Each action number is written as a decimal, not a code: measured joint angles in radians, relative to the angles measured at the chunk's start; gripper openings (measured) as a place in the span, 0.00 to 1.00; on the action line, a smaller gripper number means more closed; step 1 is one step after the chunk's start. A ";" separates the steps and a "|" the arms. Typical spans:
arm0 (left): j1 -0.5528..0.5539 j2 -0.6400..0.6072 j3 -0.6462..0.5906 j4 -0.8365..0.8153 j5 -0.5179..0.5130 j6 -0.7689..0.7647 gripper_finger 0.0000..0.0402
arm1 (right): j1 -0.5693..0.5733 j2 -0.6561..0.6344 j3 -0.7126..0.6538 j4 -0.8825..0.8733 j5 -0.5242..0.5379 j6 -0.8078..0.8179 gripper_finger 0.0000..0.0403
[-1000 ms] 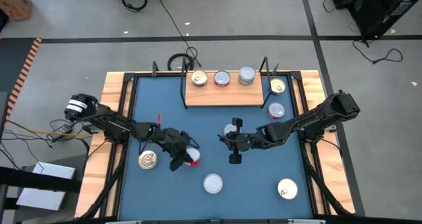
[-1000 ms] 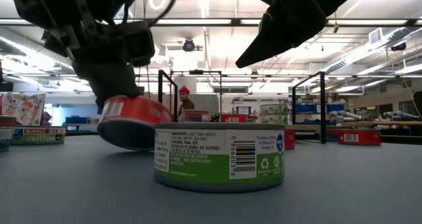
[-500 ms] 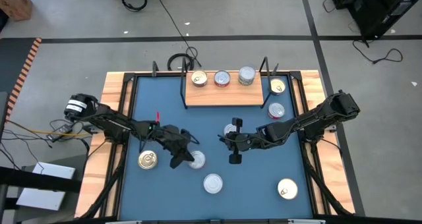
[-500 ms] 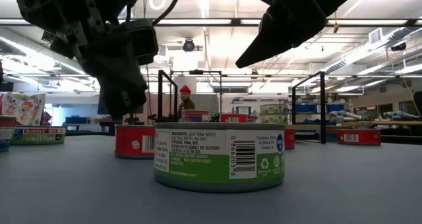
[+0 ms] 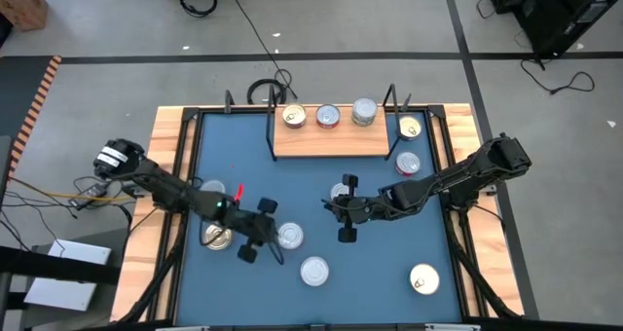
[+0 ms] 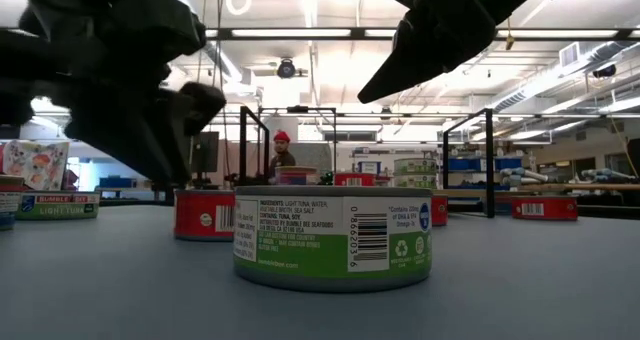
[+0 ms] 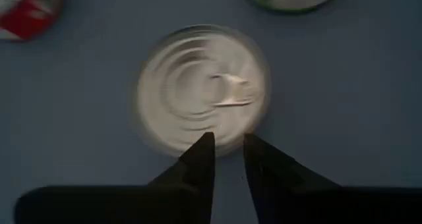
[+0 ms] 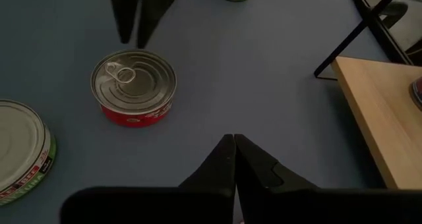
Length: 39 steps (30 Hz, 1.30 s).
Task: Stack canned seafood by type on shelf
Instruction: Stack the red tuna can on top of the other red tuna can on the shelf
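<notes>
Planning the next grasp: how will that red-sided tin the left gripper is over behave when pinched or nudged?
The red-sided tin sits flat and squat, so it probably slides rather than tips. Its rigid metal wall should take a pinch; the smooth sides may slip. On edge, it would likely roll.

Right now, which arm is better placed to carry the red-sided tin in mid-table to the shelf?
Left. The left gripper hangs right beside the red-sided tin, fingers slightly apart. The right gripper is shut and sits farther off, though nearer the shelf.

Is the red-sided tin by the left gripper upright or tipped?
Upright: the red-sided tin sits flat on the blue table, pull-tab lid up, left gripper clear of it.
</notes>
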 joint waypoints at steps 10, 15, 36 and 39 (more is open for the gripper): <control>-0.055 0.001 0.002 -0.008 -0.082 0.187 0.22 | 0.000 0.000 0.000 0.001 0.000 0.000 0.04; -0.070 0.001 0.002 0.012 -0.110 0.279 0.22 | 0.000 0.000 0.000 0.001 0.001 0.000 0.03; -0.071 0.080 0.034 -0.013 -0.121 0.323 0.17 | 0.000 0.000 0.000 0.005 0.001 -0.024 0.03; -0.072 0.094 0.038 0.005 -0.130 0.352 0.14 | 0.000 0.000 0.000 0.005 0.001 -0.025 0.03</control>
